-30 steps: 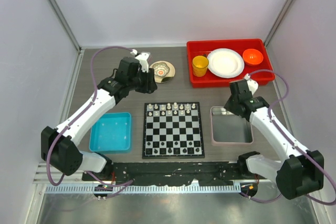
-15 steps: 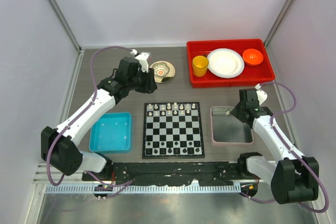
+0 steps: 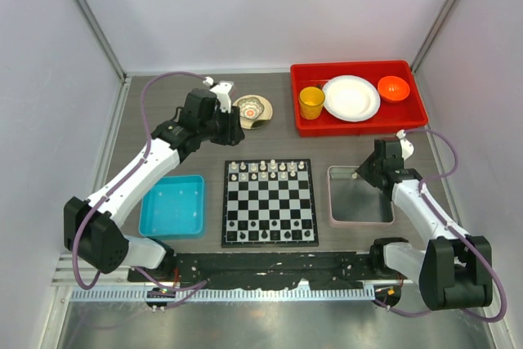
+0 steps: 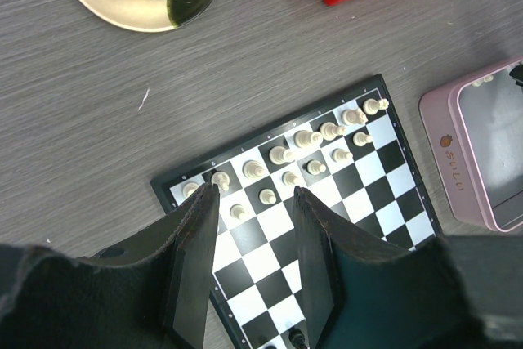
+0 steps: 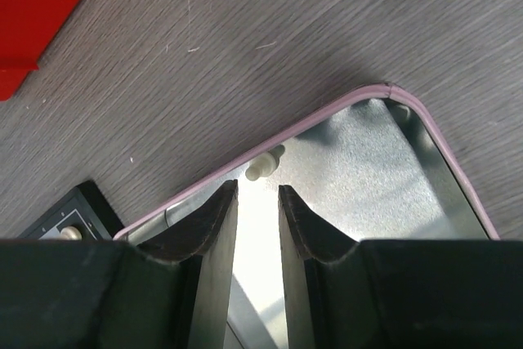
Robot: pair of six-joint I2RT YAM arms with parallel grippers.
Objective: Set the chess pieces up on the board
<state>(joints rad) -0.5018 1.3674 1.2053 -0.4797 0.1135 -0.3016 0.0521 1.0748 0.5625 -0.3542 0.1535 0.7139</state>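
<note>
The black-and-white board lies at the table's middle; it also shows in the left wrist view. Several cream chess pieces stand in its two far rows, seen closer from the left wrist. My left gripper hovers open and empty behind the board's far left corner. My right gripper is open and empty over the middle of the far edge of the pink-rimmed metal tray. One cream piece lies on its side in the tray by that edge, just ahead of my fingertips.
A blue bin sits left of the board. A patterned saucer is at the back. A red tray at the back right holds a yellow cup, a white plate and an orange bowl.
My right arm swung right and then settled, its gripper lowering toward the middle of the metal tray's far edge. The left arm has not moved.
</note>
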